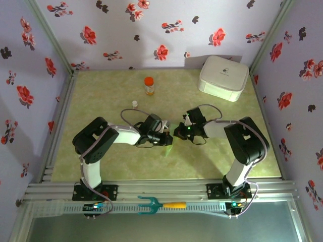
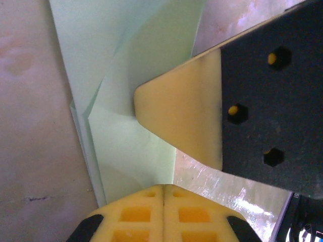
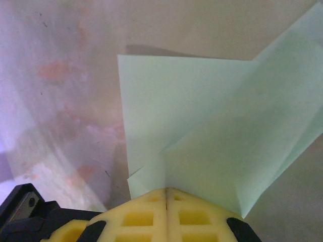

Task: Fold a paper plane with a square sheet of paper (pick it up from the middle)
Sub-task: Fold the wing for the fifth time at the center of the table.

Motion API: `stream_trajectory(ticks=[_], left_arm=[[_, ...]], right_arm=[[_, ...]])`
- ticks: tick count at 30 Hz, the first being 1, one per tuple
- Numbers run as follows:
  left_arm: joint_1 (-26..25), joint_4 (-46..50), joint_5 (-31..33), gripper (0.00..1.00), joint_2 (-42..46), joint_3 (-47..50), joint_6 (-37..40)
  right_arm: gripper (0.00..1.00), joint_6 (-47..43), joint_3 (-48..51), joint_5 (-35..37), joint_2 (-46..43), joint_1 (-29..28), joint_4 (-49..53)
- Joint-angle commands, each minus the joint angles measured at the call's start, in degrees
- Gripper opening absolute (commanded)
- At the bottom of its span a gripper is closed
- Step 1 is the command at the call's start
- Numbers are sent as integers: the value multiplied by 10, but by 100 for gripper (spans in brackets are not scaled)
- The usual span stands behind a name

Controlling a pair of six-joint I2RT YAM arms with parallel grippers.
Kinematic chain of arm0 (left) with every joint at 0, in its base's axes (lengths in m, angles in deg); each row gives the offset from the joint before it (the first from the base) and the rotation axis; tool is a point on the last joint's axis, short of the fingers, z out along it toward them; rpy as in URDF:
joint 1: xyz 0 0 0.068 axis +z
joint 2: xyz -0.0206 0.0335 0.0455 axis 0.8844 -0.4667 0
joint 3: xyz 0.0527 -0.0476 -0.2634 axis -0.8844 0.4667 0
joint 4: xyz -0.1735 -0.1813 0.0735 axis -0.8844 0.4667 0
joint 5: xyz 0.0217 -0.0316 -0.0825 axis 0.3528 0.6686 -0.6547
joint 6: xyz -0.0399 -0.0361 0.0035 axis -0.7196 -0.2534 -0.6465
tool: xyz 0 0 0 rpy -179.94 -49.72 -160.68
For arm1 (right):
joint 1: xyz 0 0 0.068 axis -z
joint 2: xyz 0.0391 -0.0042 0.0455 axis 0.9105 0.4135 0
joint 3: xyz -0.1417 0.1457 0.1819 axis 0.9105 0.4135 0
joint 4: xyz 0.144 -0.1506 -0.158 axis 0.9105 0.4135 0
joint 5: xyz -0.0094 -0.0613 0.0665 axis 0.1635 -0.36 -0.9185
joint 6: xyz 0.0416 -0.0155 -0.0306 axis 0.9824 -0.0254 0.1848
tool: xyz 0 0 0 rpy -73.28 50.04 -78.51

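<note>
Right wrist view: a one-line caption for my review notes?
Right gripper, jaws shut, pinches the partly folded pale green sheet of paper at its near edge.

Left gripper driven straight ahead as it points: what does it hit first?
The left gripper is shut on the green paper; past that, the yellow finger of the right gripper lies in line, though depth is unclear.

The paper [image 3: 202, 126] is pale mint green, the tabletop [image 1: 101, 96] marbled yellow-green. The walls [image 1: 151, 30] are lilac with red and black flowers. The box [image 1: 223, 76] is white, the bottle [image 1: 149, 85] orange-capped, the fork [image 1: 151, 205] teal with a yellow handle.
</note>
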Motion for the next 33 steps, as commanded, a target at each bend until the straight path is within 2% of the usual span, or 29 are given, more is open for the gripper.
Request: stream_trajectory(ticks=[1, 6, 13, 23, 26, 33], left_arm=[[-4, 94, 9, 0, -17, 32, 8], [-4, 99, 9, 0, -18, 35, 12], [-4, 96, 8, 0, -20, 39, 10], [-4, 80, -3, 0, -19, 44, 5], [-3, 80, -4, 0, -18, 46, 6], [-1, 91, -12, 0, -16, 42, 20]], right_arm=[[5, -20, -6, 25, 35, 17, 0], [6, -12, -7, 27, 37, 44, -9], [6, -44, -51, 58, 41, 68, 63], [7, -59, -83, 78, 53, 109, 79], [7, -53, -86, 65, 57, 123, 66], [9, -38, -75, 50, -9, 134, 62]])
